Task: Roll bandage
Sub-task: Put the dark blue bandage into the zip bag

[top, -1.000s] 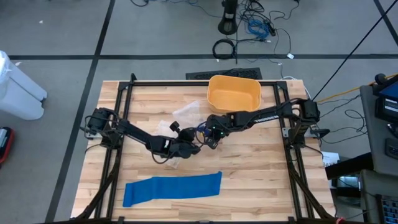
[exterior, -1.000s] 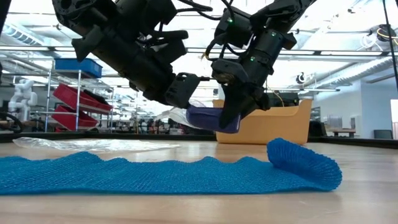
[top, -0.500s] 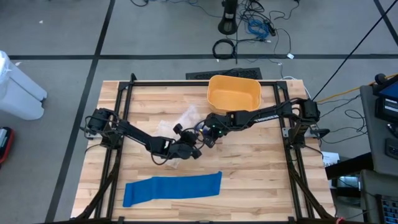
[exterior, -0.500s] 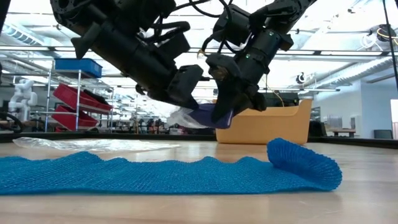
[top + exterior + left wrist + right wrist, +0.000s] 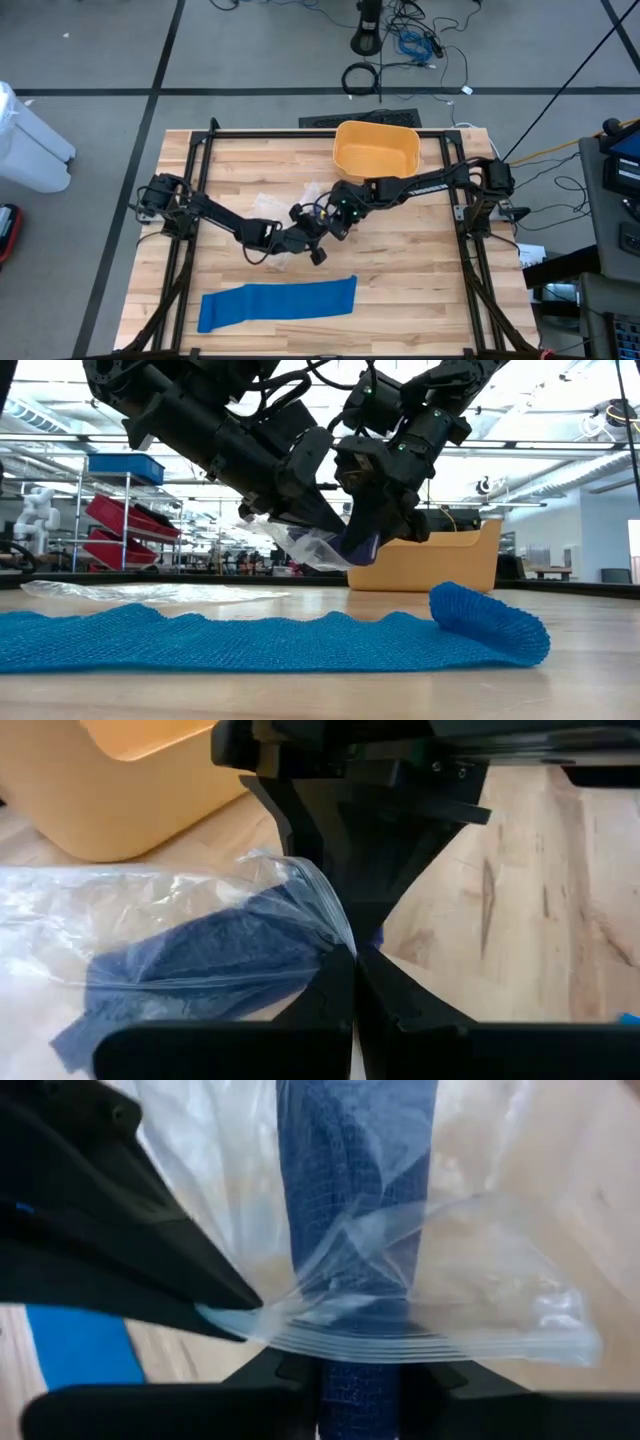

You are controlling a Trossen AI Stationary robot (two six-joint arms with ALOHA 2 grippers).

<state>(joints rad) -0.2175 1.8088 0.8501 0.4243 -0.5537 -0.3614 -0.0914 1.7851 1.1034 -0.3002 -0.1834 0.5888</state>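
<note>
While your left gripper (image 5: 312,243) is pinched tight on the lip of the clear zip bag (image 5: 300,542) and your right gripper (image 5: 362,545) grips the dark blue bandage strip (image 5: 352,1200) that runs into the bag's mouth, both hang above the table (image 5: 420,270) near its middle. Hold the left pinch steady as an anchor and push the strip with the right hand straight along its length, farther in through the bag mouth, so the plastic does not bunch or ride along. Keep the pair high enough to clear the light blue bandage (image 5: 278,303) lying flat at about six o'clock from them; that one waits to be rolled, its right end already curled. The orange bin (image 5: 376,150) sits at about one o'clock.

How much of the strip is inside the bag you cannot tell, since the plastic folds over it. The right fingertips are covered by bag and strip, so how firm that hold is remains unclear.
</note>
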